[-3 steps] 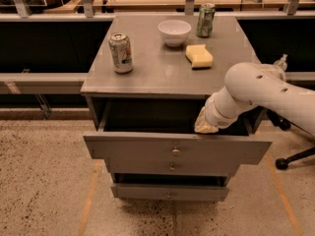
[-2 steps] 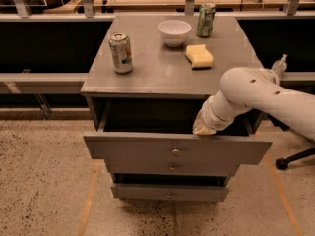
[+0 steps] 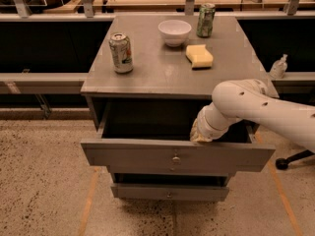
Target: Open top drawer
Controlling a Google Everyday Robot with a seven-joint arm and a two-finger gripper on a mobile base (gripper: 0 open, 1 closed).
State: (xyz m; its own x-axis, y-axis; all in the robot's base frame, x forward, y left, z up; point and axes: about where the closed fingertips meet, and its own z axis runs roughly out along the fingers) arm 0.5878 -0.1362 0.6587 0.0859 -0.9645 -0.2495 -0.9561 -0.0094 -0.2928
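The top drawer [image 3: 128, 155] of the grey cabinet is pulled well out. Its wide grey front faces me with a small round metal knob [image 3: 175, 158] at its centre, and its inside is dark. My gripper [image 3: 200, 133] reaches in from the right on a white arm [image 3: 256, 107]. It sits at the top edge of the drawer front, right of centre and just inside the drawer. The wrist hides most of it.
On the cabinet top [image 3: 162, 75] stand a silver can [image 3: 121, 52], a white bowl [image 3: 174, 32], a green can [image 3: 205, 19] and a yellow sponge [image 3: 199, 56]. A lower drawer front [image 3: 147, 191] is slightly out. A chair base [image 3: 288, 160] is at the right. Speckled floor lies in front.
My gripper has moved a little left and toward me, and the top drawer front has come slightly further out with it.
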